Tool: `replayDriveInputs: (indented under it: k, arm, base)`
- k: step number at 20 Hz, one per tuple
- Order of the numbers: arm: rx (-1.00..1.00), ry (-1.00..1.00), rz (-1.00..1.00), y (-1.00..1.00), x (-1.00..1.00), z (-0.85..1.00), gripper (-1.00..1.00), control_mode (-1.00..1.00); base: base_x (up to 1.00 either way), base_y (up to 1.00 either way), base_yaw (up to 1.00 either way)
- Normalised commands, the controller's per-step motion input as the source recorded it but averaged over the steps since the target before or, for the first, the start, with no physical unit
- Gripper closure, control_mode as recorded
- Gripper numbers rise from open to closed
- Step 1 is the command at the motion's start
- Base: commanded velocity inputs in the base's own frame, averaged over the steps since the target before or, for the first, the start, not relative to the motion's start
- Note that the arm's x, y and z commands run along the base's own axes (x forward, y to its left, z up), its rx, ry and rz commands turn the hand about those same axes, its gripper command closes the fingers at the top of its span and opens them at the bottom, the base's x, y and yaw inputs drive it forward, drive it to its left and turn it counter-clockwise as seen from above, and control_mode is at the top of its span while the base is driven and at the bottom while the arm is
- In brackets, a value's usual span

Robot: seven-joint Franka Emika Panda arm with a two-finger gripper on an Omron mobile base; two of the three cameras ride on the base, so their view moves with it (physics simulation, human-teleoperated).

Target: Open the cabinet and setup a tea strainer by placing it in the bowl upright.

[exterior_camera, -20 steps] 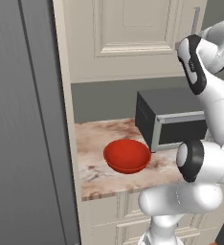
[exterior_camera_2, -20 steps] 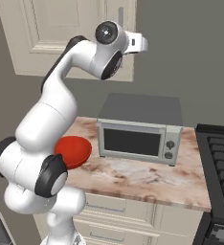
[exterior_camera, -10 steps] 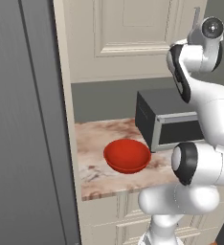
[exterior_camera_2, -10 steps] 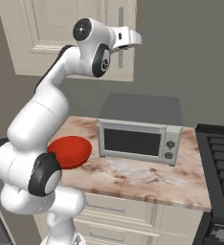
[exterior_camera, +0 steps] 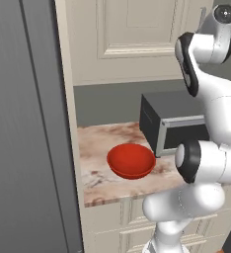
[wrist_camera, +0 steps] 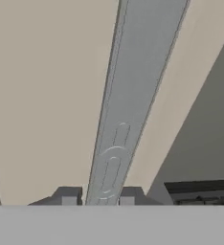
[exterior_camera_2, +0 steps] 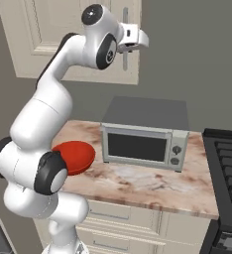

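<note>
While the cabinet (exterior_camera_2: 68, 39) door is shut | gripper (wrist_camera: 98, 200) clamps its handle (wrist_camera: 133, 95) | bowl (exterior_camera: 131, 160) left of microwave (exterior_camera_2: 143, 144)

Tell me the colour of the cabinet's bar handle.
Grey; the handle shows best in the hand view, against the cream cabinet door.

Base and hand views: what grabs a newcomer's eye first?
The white arm reaching up, its gripper closed on the long grey bar handle of the cream wall cabinet, whose door is shut. Below, the glossy red bowl sits empty on the marbled counter, left of the grey microwave.
</note>
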Motion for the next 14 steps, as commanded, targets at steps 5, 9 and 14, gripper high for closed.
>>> replayDriveInputs:
  k: [5,9,14]
  arm:
    - [0.29,0.01,0.00,-0.13,0.04,-0.10,1.00,-1.00]
    - [0.21,-0.10,0.00,-0.02,0.00,-0.19,1.00,-1.00]
    - [0.13,-0.19,0.00,0.00,0.00,-0.26,1.00,-1.00]
  base:
    - [0.00,0.00,0.00]
    - [0.00,0.00,0.00]
    - [0.00,0.00,0.00]
